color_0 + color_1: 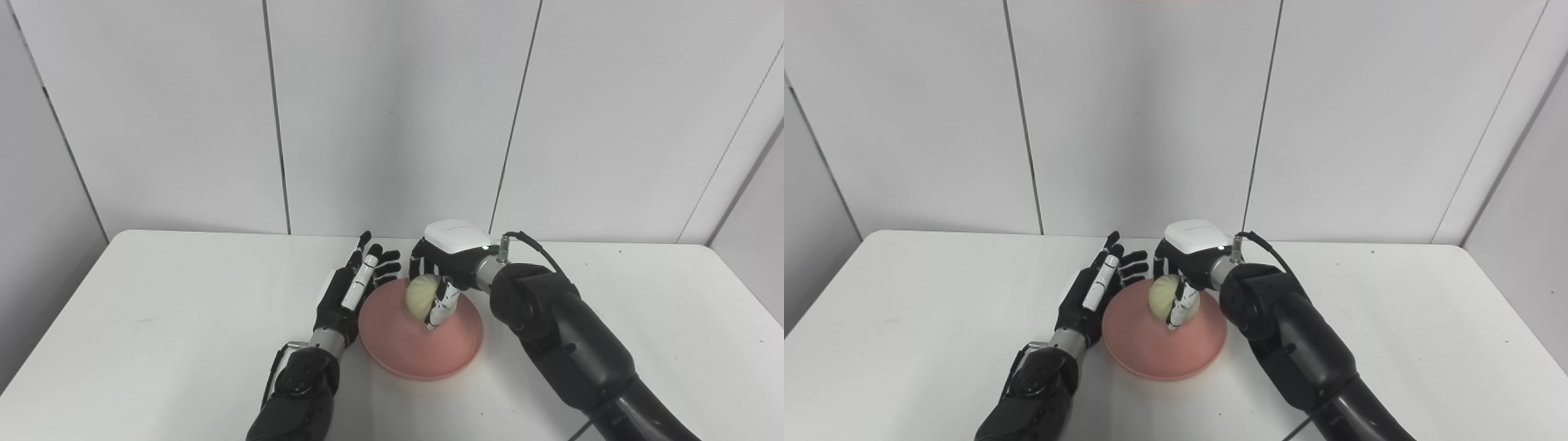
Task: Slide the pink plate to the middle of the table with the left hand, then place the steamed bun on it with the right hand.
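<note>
I see the pink plate (pixel 422 346) lying flat near the middle of the white surface (pixel 153 306). My right hand (pixel 442 269) reaches in over the plate's far part with its fingers (pixel 442 306) wrapped around the steamed bun (pixel 421 295), which it holds over the plate's far half; I cannot tell whether the bun's underside touches the plate. My left hand (pixel 355 285) stands just beside the plate's left rim, fingers stretched out and spread, gripping nothing; whether its edge touches the rim I cannot tell. Grey wall panels (pixel 392 110) rise behind the surface. Both forearms enter from the bottom edge, one on either side of the plate.
</note>
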